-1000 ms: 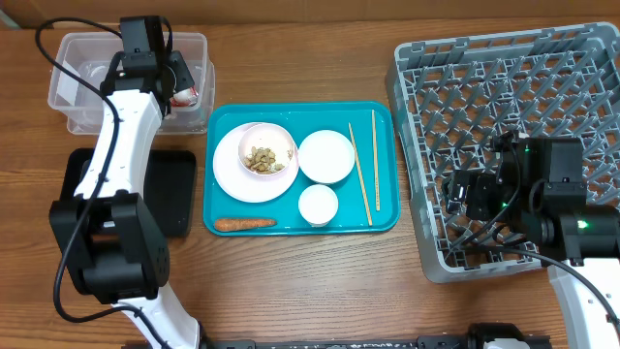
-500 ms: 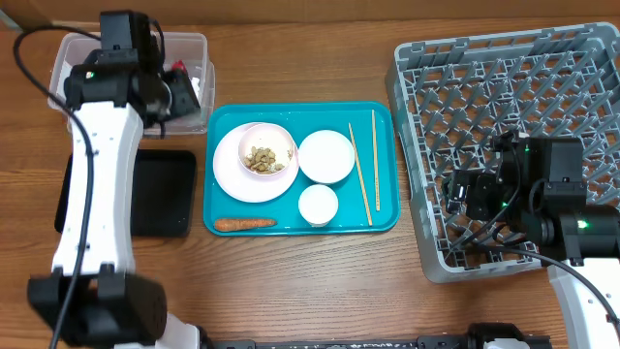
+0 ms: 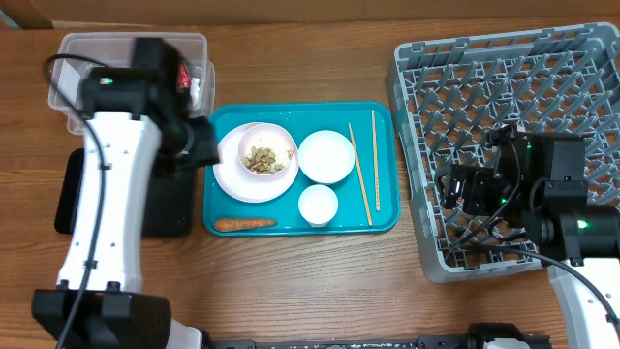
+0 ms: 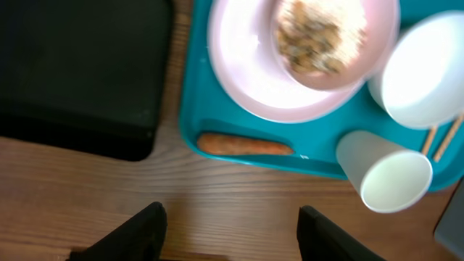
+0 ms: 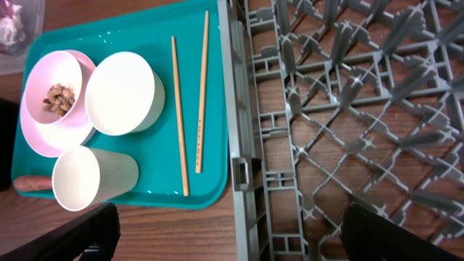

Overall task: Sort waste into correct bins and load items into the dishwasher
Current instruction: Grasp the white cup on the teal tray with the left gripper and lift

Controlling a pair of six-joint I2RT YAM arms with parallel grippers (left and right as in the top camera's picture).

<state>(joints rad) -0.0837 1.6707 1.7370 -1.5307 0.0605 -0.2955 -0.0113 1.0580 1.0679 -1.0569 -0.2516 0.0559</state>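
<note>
On the wooden table (image 3: pixel 310 291) the largest thing we see is the grey dish rack (image 3: pixel 504 87), which stands just right of the teal tray (image 3: pixel 281 114), our landmark. The clear tub (image 3: pixel 73 58) sits behind the teal tray's far-left corner. The black tray (image 3: pixel 170 199) lies just left of the teal tray, nearer to us than the tub.

The left gripper (image 4: pixel 230 214) hovers at the teal tray's left edge. Its jaws are apart and hold nothing, and we see only bare wood between them. The right gripper (image 5: pixel 228 214) hangs to the right of the teal tray, over the side of the rack nearest it. Its jaws are spread wide and grasp nothing.

Everything else but one piece rests on the teal tray:
- The pale pink plate (image 3: pixel 228 174) fills the left half.
- A pinkish bowl (image 3: pixel 281 141) sits on the plate's far-right part.
- A white bowl (image 3: pixel 325 156) stands just right of the plate, near the tray's middle.
- The small white cup (image 3: pixel 318 204) stands mouth up in front of that white bowl.
- The two chopsticks (image 3: pixel 360 174) lie apart, front to back, along the right side.
- The orange carrot stick (image 3: pixel 244 223) lies along the front edge, below the plate.
- The beige food scraps (image 3: pixel 260 159) are heaped inside the pinkish bowl.

Off the teal tray, a bit of red wrapper (image 3: pixel 181 76) shows inside the clear tub beside the left arm, and we cannot tell what else is in there
</note>
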